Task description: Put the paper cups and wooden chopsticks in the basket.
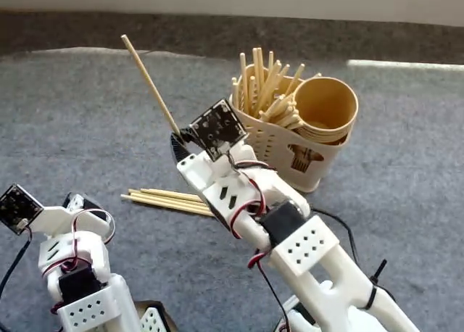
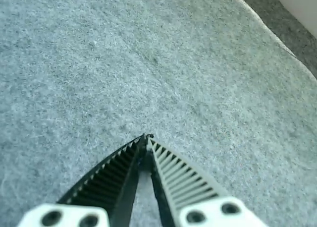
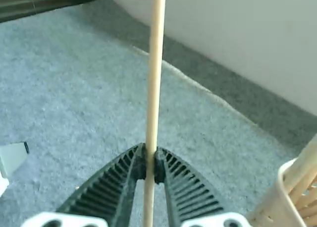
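Grey felt mat (image 1: 72, 114) beneath two arms. Left gripper (image 2: 146, 140), jaws closed on nothing, sits low over bare mat. Loose chopsticks (image 1: 170, 199) lie on the mat between the arms. Right gripper (image 3: 149, 153) clamps one held chopstick (image 1: 148, 82) near its lower end, tilted, beside the basket (image 1: 290, 154), which contains paper cups (image 1: 326, 104). Advised: lift the stick above the rim, steepen it, then release.

Cut off at the top and bottom edges of the right wrist view: the chopstick (image 3: 156, 63). In the high view, its lower end lost behind the right gripper (image 1: 178, 142). Partly hidden under the right arm: loose chopsticks (image 1: 163, 198), far ends unseen. Clipped by the frame corner: basket (image 3: 292, 207). Nested behind its wall: cups (image 1: 326, 100), count unclear. Cut by the bottom edge, not identifiable: dark thing (image 1: 156, 314).
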`<state>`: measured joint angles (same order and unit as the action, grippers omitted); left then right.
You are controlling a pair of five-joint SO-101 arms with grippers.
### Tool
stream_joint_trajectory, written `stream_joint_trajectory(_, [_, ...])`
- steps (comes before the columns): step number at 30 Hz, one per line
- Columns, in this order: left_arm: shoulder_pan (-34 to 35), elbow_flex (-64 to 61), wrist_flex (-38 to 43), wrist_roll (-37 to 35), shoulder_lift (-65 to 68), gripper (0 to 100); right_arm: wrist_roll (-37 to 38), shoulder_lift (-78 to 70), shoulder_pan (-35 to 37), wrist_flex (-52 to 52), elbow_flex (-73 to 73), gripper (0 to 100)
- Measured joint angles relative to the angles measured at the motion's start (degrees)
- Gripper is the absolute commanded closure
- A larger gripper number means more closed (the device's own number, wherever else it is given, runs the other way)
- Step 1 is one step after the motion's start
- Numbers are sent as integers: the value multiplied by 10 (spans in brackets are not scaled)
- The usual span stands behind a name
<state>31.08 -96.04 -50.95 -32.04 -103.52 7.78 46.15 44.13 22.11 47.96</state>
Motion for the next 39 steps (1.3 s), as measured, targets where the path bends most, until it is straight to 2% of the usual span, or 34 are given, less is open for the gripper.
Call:
stream_joint_trajectory(5, [0,0,0,0,0,973,0,87,-6,-21,30,994])
stream_joint_trajectory(9, [0,0,0,0,0,973,-2,133,-61,-69,49,994])
stream_joint_trajectory(14, [0,0,0,0,0,973,-4,141,-127,-147,70,994])
stream_joint_trajectory(22, [0,0,0,0,0,973,-4,141,-186,-308,131,994])
stream_joint_trajectory(26, [0,0,0,0,0,973,-4,142,-209,-353,151,994])
stream_joint_trajectory(33, [0,0,0,0,0,973,-4,49,-222,-368,151,994])
stream_joint_trajectory(39, [0,0,0,0,0,973,-4,-47,-237,-450,149,994])
